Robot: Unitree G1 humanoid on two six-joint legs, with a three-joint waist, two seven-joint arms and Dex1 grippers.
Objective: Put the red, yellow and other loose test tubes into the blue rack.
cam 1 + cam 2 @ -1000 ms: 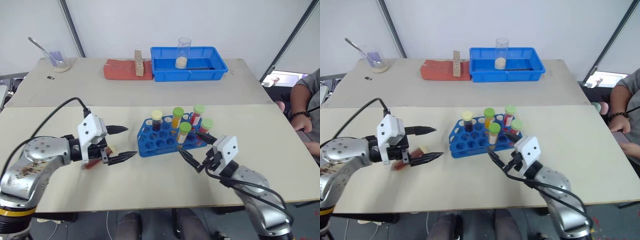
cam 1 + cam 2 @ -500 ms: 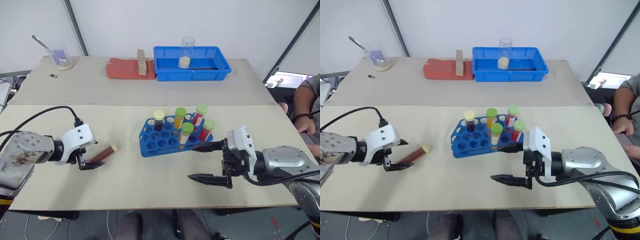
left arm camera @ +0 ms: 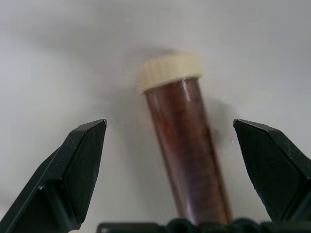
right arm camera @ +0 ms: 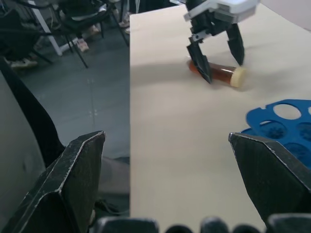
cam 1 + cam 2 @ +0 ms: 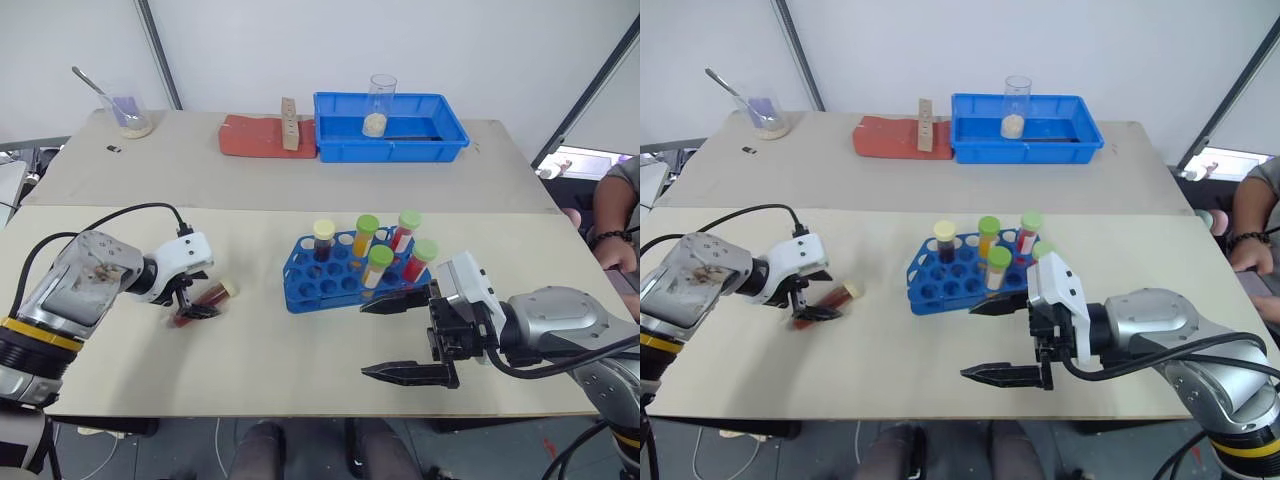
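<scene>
One loose test tube (image 5: 216, 294) with red-brown liquid and a cream cap lies on the table left of the blue rack (image 5: 318, 293). My left gripper (image 5: 194, 303) points down over it, open, one finger on each side. The left wrist view shows this tube (image 3: 187, 145) lying between the black fingers (image 3: 80, 165), untouched. The rack holds several upright tubes with green and cream caps (image 5: 367, 225). My right gripper (image 5: 366, 340) hovers in front of the rack, open and empty, pointing left. The right wrist view shows the left gripper (image 4: 216, 53) straddling the tube (image 4: 218, 74).
On the far table stand a blue tray (image 5: 440, 150) with a glass beaker (image 5: 377, 100), a red pad (image 5: 255, 140) with a wooden block, and a cup with a spoon (image 5: 130, 115). A person's arm (image 5: 615, 230) is at the right edge. Chairs (image 4: 58, 29) stand beyond the table's left edge.
My left gripper has tipped downward and lowered over the loose tube. My right gripper has drawn back from the rack and turned to point left. The head view shifted slightly.
</scene>
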